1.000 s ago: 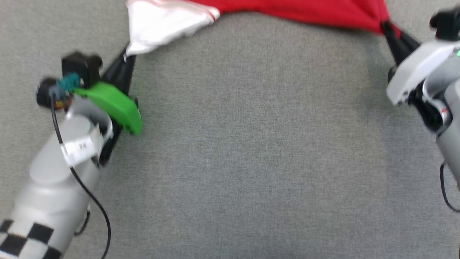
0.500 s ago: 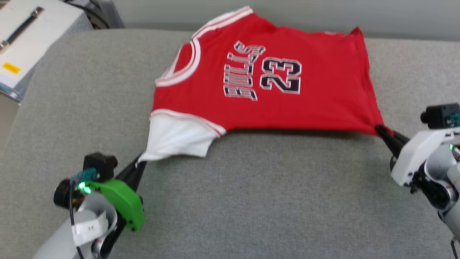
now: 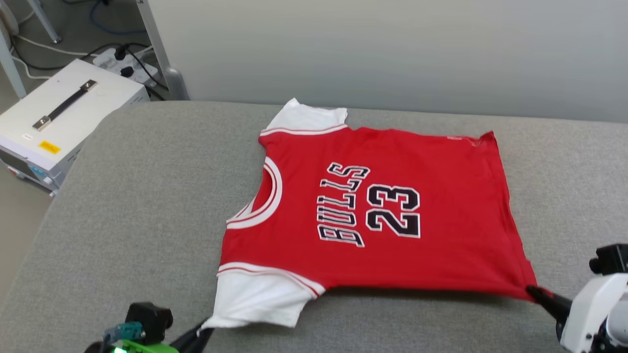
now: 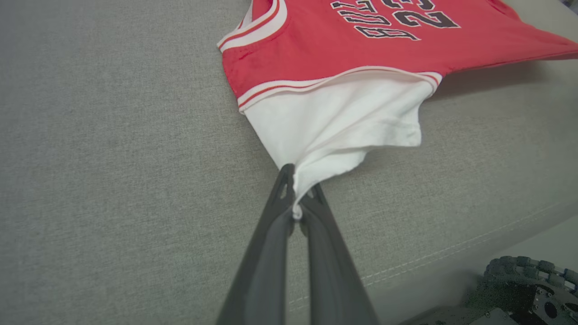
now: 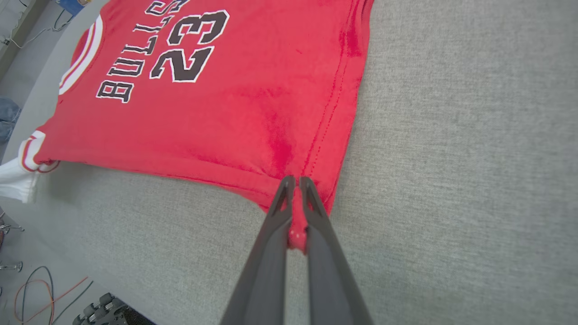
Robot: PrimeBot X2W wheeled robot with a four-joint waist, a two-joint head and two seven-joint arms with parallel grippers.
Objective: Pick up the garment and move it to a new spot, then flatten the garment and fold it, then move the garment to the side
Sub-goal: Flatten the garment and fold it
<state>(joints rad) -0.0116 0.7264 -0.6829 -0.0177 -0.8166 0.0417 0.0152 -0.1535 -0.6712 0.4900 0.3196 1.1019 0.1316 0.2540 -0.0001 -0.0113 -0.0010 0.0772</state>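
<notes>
Two dark tools are shut tight over the near edge of the grey cloth-covered counter point(image 3: 147, 196). The left tool point(image 4: 300, 180) pinches the tip of the white short sleeve point(image 4: 334, 117). The right tool point(image 5: 297, 180) pinches the near bottom corner of the red jersey T-shirt point(image 3: 392, 196).

The shirt lies front side up in the middle of the counter, pulled tight between them. Its near edge looks lifted a little off the cloth.

I think this is the flattening step. Next, both tools need to lower that edge evenly, so no wrinkle forms, and let go before folding.

Big black letters with white edges read "BULLS" point(image 3: 343, 206), with "23" point(image 3: 395, 215) beside them.

Farther off, past the counter's left corner, sits a white box with a black handle point(image 3: 68, 113). Its yellow sticker is too small to read.
</notes>
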